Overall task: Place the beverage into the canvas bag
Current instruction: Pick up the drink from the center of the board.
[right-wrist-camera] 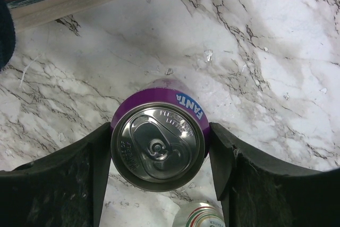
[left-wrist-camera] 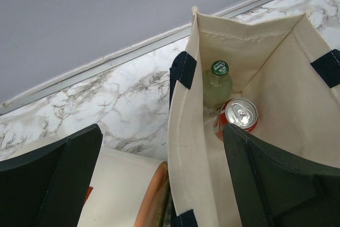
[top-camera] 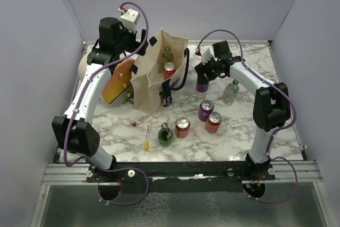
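Right end effector point(right-wrist-camera: 159, 137) clamped on purple Fanta can point(right-wrist-camera: 158, 147), lower body hidden beneath lid.

Silver-topped drink point(right-wrist-camera: 199, 215) half off-frame below

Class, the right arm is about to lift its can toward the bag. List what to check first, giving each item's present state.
1. Fingers of the right gripper touch the purple can on both sides: ok.
2. Purple can upright: ok.
3. Mouth of the canvas bag open: ok.
4. Room inside beside the red can and green bottle: ok.
5. Open left gripper straddles the bag's wall: not yet.
6. Grip firm enough to lift: cannot tell.
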`<action>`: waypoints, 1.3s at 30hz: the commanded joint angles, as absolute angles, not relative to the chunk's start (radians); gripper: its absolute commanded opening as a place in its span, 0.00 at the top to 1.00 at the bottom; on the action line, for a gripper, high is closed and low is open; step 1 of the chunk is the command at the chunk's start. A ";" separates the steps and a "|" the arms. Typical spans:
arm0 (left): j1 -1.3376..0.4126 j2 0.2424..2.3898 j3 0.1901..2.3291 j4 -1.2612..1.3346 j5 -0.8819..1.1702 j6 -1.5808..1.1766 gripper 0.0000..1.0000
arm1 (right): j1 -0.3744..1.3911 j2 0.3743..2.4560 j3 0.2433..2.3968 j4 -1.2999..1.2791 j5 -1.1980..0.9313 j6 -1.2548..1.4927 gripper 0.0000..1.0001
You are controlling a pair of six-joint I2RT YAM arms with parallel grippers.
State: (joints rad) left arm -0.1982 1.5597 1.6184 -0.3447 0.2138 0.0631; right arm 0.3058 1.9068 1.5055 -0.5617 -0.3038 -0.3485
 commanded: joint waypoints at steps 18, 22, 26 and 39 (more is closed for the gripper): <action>-0.186 1.688 1.679 -0.444 0.243 0.035 0.09 | 0.302 1.763 1.548 -0.579 -0.387 -0.354 0.90; -0.184 1.735 1.719 -0.456 0.274 0.012 0.09 | 0.302 1.726 1.561 -0.603 -0.402 -0.362 0.97; -0.184 1.787 1.787 -0.511 0.291 -0.015 0.10 | 0.302 1.702 1.592 -0.638 -0.400 -0.368 0.99; -0.184 1.796 1.786 -0.514 0.332 -0.065 0.16 | 0.302 1.634 1.681 -0.714 -0.440 -0.393 0.99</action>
State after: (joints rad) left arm -0.1894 1.8141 1.7634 -0.5224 0.2939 -0.0513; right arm 0.3058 1.7058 1.6127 -0.7269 -0.3695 -0.3759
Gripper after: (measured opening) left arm 0.839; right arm 0.652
